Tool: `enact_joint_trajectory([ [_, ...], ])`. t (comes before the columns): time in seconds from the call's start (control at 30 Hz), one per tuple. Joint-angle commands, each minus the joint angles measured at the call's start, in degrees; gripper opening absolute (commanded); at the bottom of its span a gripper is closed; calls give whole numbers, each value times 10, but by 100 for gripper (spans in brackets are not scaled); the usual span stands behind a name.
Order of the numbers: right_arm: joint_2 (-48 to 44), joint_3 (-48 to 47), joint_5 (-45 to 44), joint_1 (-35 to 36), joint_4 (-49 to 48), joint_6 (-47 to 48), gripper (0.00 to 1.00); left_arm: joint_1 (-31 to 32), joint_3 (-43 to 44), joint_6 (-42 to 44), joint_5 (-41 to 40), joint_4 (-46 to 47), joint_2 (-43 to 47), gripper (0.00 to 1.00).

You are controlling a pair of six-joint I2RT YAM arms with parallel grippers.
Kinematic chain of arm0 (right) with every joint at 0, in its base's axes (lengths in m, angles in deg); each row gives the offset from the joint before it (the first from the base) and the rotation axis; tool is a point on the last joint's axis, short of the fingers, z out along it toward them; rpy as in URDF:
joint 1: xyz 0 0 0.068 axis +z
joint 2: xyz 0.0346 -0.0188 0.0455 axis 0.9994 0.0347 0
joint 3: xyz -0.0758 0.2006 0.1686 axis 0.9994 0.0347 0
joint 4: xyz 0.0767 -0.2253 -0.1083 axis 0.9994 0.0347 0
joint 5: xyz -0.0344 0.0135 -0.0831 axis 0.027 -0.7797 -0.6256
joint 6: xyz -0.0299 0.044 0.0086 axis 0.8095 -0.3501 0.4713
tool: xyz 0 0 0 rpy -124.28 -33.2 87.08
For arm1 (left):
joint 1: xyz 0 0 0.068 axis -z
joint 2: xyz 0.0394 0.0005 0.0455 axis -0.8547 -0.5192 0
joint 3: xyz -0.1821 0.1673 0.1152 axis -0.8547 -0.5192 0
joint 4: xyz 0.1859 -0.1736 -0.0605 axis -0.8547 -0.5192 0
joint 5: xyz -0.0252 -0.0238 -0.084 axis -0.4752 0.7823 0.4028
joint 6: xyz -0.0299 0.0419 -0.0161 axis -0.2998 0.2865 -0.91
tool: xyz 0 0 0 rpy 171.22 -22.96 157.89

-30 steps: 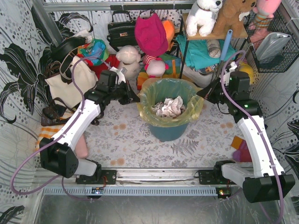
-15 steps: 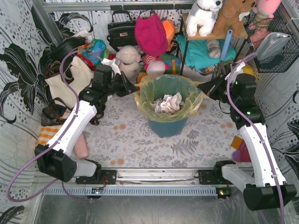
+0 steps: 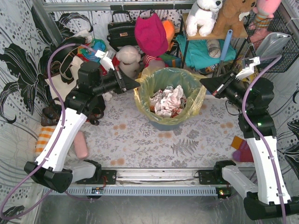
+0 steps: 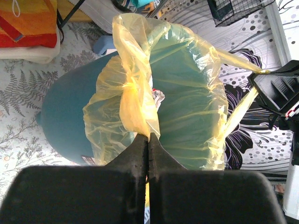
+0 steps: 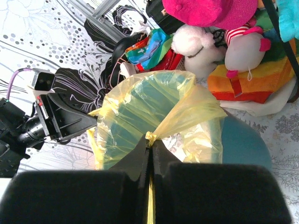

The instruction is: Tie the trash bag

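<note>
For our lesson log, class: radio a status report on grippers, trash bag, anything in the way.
Left gripper shut on trash bag rim. Right gripper shut on opposite rim. Bag stretched open over teal bin, untied. No obstruction seen.

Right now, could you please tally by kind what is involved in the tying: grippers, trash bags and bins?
Grippers: 2, the left gripper and the right gripper, each shut on the bag's rim
Yellow-green trash bag: 1
Round teal bin: 1
Total: 4
</note>
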Motion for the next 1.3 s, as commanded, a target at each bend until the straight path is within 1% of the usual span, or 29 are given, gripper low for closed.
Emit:
enact_joint_trajectory([
  [0.0, -13, 8, 2, 1, -25, -25, 0, -5, -17, -3, 11, 8, 9, 3],
  [0.3, -31, 49, -13, 1, 50, -6, 0, -4, -91, 6, 11, -1, 17, 3],
  [0.4, -41, 66, -9, 1, 76, 5, 0, -4, -109, 20, 2, -23, 19, 3],
  [0.6, -41, 90, 101, 1, 111, 20, 0, -4, -138, 38, 10, -63, 37, 3],
  [0.67, -46, 93, 123, 1, 127, 31, 0, -4, -148, 48, 13, -80, 41, 3],
  [0.9, -31, 67, 233, 1, 183, 77, 0, -5, -177, 62, 31, -107, 52, 4],
  [0.97, -26, 67, 264, 1, 161, 58, 0, -4, -174, 63, 32, -112, 54, 4],
  [1.03, -22, 80, 300, 1, 99, 13, 0, -4, -172, 66, 34, -119, 54, 4],
  [1.1, -18, 95, 322, 1, 34, -53, 0, -4, -171, 67, 33, -122, 55, 4],
  [1.2, -14, 125, 335, 1, -85, -142, 0, -4, -170, 65, 34, -123, 55, 4],
  [1.27, -11, 147, 338, 1, -181, -214, 0, -4, -166, 62, 39, -120, 55, 4],
])
